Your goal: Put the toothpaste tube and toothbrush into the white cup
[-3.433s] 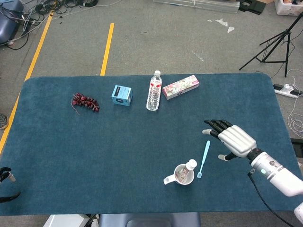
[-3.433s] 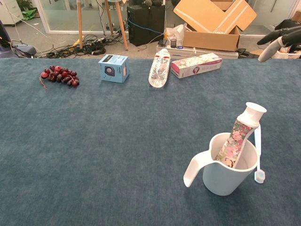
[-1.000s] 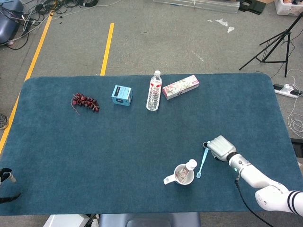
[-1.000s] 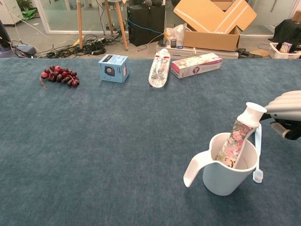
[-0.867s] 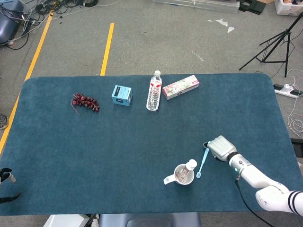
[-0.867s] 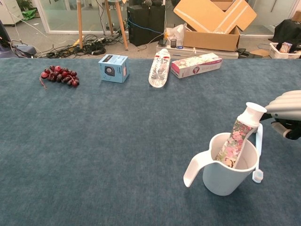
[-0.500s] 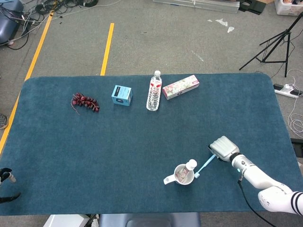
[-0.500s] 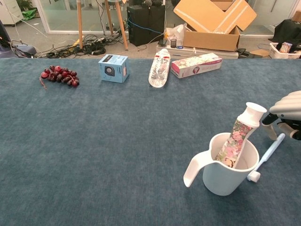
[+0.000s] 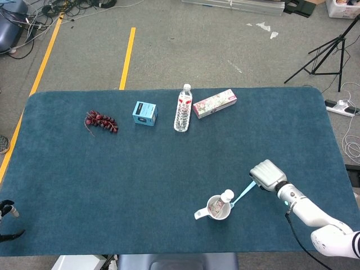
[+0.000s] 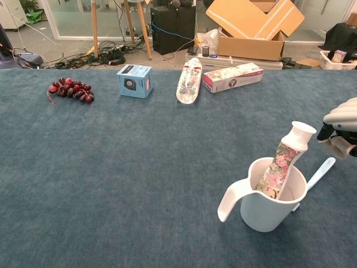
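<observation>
the right hand was above the toothbrush by its handle end, its long axis slanting down toward the white cup, brush end beside the rim; the toothpaste tube stood inside.

Matt, napped blue cloth under the hand — beside it a smooth glossy plastic cup, and a pale plastic toothbrush — its finish unclear.

Head view looks steeply down on the whole table; chest view looks low, closer across it; both share the cup.
</observation>
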Motion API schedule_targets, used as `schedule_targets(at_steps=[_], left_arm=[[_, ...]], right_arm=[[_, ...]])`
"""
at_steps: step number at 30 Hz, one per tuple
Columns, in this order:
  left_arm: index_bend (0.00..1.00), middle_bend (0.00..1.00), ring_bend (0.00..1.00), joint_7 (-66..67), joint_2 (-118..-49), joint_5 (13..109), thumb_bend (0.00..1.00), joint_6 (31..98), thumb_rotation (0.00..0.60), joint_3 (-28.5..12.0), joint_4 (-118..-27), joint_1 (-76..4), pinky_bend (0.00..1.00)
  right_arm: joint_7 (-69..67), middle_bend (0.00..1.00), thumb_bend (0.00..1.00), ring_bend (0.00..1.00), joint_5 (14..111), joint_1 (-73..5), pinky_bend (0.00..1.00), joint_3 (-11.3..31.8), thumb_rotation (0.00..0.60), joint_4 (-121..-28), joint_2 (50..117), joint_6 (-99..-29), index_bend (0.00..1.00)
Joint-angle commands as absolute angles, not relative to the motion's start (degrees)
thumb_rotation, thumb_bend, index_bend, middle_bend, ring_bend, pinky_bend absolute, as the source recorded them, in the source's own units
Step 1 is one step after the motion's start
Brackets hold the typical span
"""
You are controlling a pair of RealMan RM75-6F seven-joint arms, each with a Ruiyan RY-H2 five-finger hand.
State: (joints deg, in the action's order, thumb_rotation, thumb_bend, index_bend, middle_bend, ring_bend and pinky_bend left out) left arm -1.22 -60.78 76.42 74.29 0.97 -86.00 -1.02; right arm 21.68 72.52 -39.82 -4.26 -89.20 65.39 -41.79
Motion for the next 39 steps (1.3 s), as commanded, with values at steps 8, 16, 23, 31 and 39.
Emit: schedule_targets(at_steps=[8,16,23,31,39], left_arm=[[0.49,0.27,0.21,-1.14,-60.85,76.29,0.00,74.12,0.600,0.98,-85.94,-1.07,0.29],[0.49,0.27,0.21,-1.00,-60.92,76.25,0.00,73.98,0.600,1.02,-85.95,-1.12,0.29],[0.49,0.27,0.21,-1.02,-60.88,76.14,0.00,73.94,0.600,1.01,-85.96,-1.10,0.29],[0.49,0.27,0.21,-0.86,-60.80,75.99,0.00,73.75,0.600,1.02,-86.10,-1.15,0.29],[0.49,0.27,0.21,-1.07,-60.79,76.15,0.00,73.85,0.600,1.03,-86.08,-1.15,0.29]], right_arm=[[10.76,0.31,0.24,0.18,84.70,-36.88,0.37,-5.08,0.600,-83.32,67.68,-48.56,0.50],[4.15,0.05,0.18,0.00,92.54,-35.41,0.15,-6.69,0.600,-77.05,71.41,-54.10,0.48],[2.40,0.01,0.13,0.00,98.07,-33.94,0.12,-8.23,0.600,-72.47,74.13,-59.52,0.48],[2.78,0.00,0.12,0.00,101.01,-32.31,0.11,-9.27,0.600,-67.47,77.23,-63.04,0.46],[1.81,0.00,0.12,0.00,101.68,-32.14,0.11,-9.57,0.600,-66.09,78.33,-63.22,0.46]])
